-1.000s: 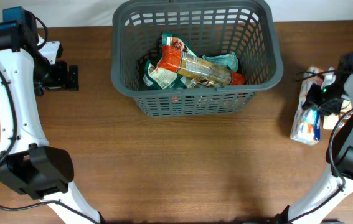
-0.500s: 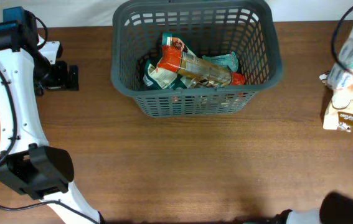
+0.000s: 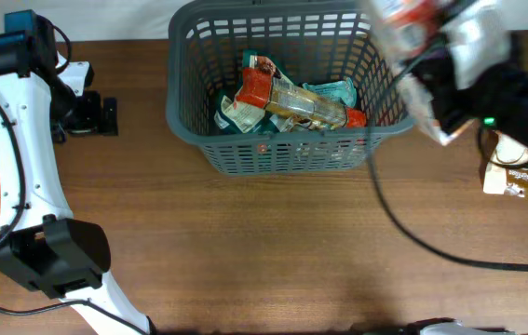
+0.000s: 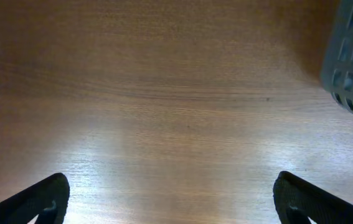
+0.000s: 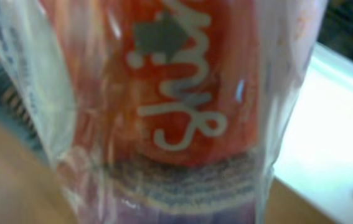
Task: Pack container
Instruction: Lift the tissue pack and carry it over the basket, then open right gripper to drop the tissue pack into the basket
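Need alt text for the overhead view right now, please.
The right arm holds a clear, red-printed snack packet above the grey container's right rim. Several packets already lie inside; the left arm sits at the table's left, jaws open.

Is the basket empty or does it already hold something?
Partly full: the container holds a pile of snack packets on its floor, below the rim.

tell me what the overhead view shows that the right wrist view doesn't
Only overhead: the snack packets lying in the basket, the left arm, and a brown packet near the right edge. Only right wrist: the red label with white lettering, close up. Both: the clear packet held up by the right arm, blurred overhead.
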